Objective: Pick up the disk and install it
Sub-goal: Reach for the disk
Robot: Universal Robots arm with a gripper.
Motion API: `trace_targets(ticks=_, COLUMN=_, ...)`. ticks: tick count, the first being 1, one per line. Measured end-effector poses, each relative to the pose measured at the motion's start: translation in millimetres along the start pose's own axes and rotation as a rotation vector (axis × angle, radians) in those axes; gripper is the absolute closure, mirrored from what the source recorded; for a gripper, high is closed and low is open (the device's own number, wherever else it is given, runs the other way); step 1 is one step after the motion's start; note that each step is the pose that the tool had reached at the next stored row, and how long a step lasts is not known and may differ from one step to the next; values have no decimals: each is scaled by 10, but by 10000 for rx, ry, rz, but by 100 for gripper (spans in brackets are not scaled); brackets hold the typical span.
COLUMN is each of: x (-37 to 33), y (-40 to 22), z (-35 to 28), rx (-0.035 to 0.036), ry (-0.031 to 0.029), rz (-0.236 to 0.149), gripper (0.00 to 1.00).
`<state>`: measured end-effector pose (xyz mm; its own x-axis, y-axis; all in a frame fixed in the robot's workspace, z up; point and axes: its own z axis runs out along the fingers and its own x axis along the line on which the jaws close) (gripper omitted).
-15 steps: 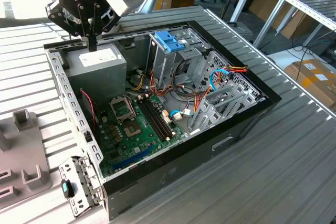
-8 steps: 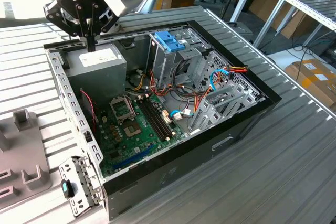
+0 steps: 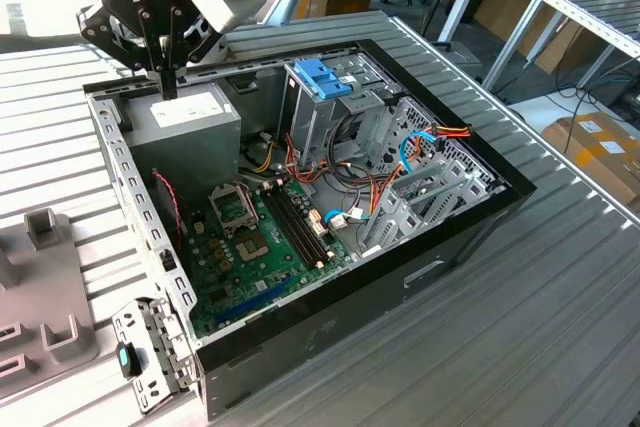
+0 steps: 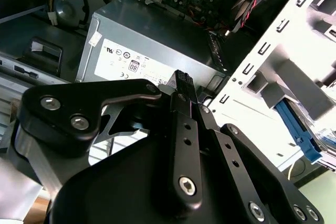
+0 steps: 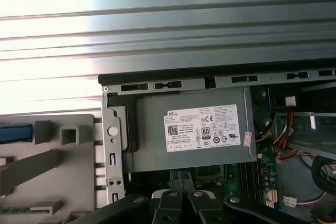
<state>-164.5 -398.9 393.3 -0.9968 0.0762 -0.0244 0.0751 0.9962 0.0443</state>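
- Jaws on the gripper (image 3: 168,82) look clenched shut on nothing, so no pickup yet.
- It hangs just above the power supply (image 3: 185,119), at the 11 o'clock corner of the open case (image 3: 400,277) in the exterior view.
- The disk (image 4: 296,132), I reckon, is that blue-railed piece just past the case wall in the second wrist view, so it's outside the case.
- Drive cage (image 3: 325,117) sits around 12 o'clock, and the whole install is left to do.
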Motion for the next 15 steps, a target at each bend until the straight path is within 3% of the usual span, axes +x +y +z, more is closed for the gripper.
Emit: trace_targets(ticks=15, x=58, y=-4, z=-2, rx=0, ry=0, rz=0, gripper=89)
